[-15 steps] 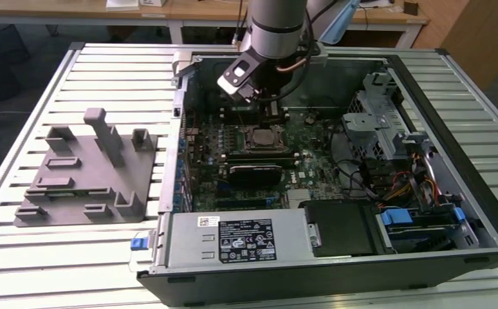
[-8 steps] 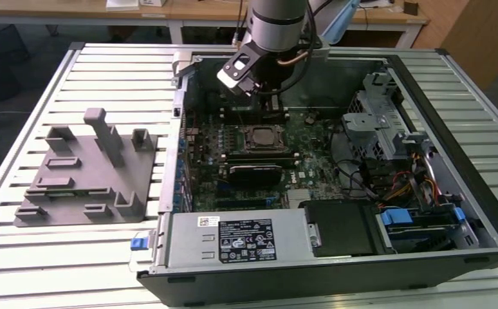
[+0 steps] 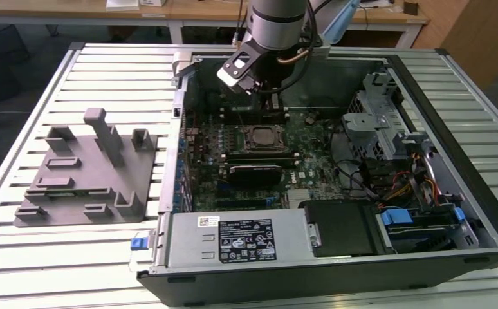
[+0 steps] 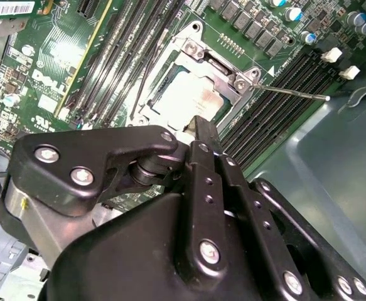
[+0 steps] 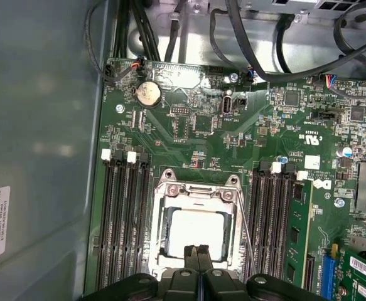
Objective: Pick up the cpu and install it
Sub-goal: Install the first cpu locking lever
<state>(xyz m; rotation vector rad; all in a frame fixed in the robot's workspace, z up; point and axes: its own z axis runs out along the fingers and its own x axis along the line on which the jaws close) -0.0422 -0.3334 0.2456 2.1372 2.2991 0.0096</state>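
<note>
Gripper [image 5: 198,252] fingers are together, empty, just over the cpu [image 5: 197,229] lying in the socket [image 5: 164,188]. If it's sitting crooked, a nudge could wreck that socket imo.

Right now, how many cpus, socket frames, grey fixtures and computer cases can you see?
cpu, lying in the socket: 1
socket frame: 1
grey fixture: 1
computer case: 1
Total: 4
</note>
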